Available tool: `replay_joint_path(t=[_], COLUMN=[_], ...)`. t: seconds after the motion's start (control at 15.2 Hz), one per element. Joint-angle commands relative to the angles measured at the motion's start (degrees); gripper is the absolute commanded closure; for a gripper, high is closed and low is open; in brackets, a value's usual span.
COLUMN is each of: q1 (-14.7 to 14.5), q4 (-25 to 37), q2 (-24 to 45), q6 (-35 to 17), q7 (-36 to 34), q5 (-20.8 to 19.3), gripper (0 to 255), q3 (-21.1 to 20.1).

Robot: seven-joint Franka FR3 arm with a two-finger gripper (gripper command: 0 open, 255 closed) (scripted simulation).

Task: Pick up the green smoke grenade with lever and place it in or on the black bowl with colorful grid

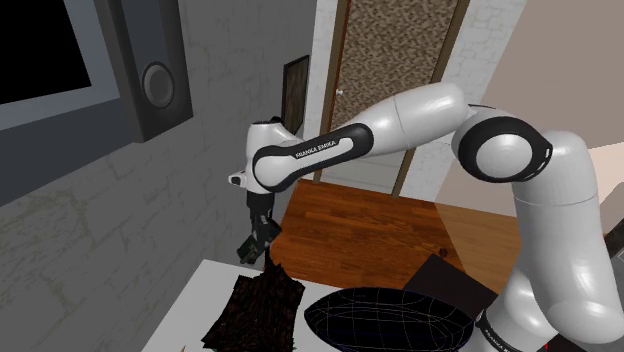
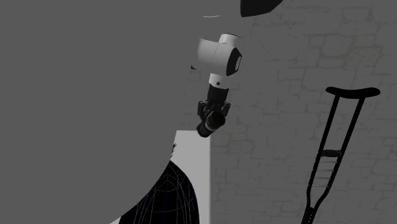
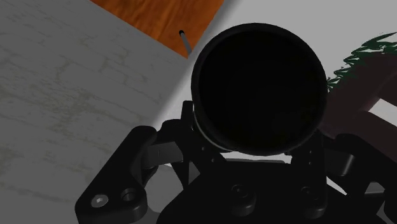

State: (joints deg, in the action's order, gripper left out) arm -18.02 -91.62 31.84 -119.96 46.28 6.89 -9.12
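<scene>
My gripper hangs above the far corner of the white table, shut on the smoke grenade, which looks like a dark, nearly black cylinder tilted down. In the wrist view the grenade's round black end sits right before the camera, clasped by the gripper. From the shoulder view the gripper is up and to the left of the black bowl with thin coloured grid lines. The bowl lies below the gripper in the second exterior view.
A dark brown rough-edged sheet lies on the table beside the bowl. A black box stands behind the bowl. Beyond the table are a wooden floor, a grey wall and a black crutch.
</scene>
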Motion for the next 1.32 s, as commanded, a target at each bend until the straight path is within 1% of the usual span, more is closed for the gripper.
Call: replay_joint_path(t=[0.0,0.79,0.99,1.25], q1=[-0.08,0.09,0.75,1.33], q4=[0.38,4.18,-7.00,-19.84], q2=[-0.83,-4.20,-11.56,-20.60], q6=[1.15,8.24,4.42,0.64], q7=[-0.32,-1.28,-0.46,0.73], q5=[0.02,0.07,1.34,3.24], gripper=[255,255,255,255], q3=[-0.08,-0.23,-0.65,-1.13])
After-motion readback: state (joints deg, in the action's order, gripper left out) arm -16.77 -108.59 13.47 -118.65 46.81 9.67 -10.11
